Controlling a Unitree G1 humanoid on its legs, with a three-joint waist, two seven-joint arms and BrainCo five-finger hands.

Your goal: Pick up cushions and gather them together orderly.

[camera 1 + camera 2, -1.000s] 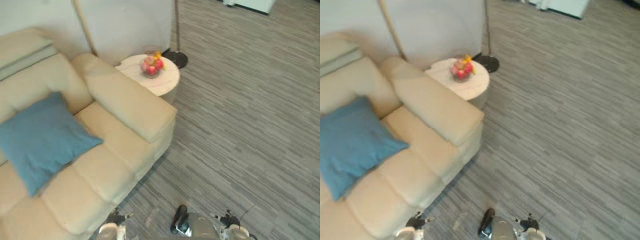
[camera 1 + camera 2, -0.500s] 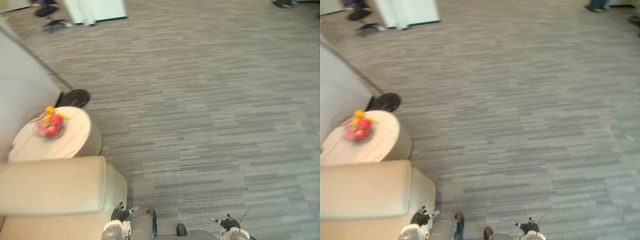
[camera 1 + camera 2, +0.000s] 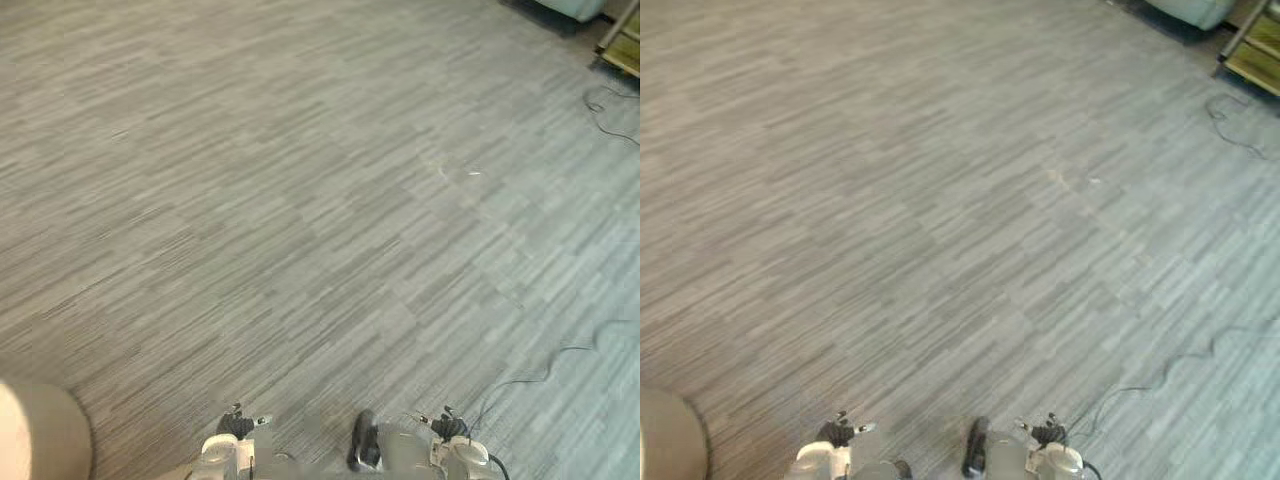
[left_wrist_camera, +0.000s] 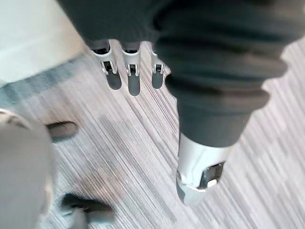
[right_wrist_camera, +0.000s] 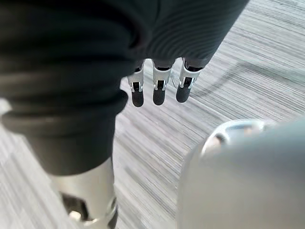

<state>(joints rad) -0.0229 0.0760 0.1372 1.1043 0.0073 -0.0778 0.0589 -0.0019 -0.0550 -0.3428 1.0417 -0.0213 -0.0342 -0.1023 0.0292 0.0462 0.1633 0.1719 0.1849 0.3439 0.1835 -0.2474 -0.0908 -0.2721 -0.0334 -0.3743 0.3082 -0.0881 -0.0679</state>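
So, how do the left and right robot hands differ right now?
The left robot hand hangs low near the beige sofa corner; the right robot hand hangs over open carpet, away from it. A pale surface shows past the left's fingers, striped carpet past the right's. Both have straight fingers and hold nothing.

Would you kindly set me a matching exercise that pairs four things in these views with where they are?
Things:
1. left hand
2. right hand
3. beige furniture corner
4. loose dark cable

Places and states, by the head views:
A. lying on the carpet, far upper right
B. in the lower left corner
C. open, at the bottom edge, right of the middle
D. open, at the bottom edge, left of the middle

Pairs: 1-D, 2-C, 3-B, 4-A
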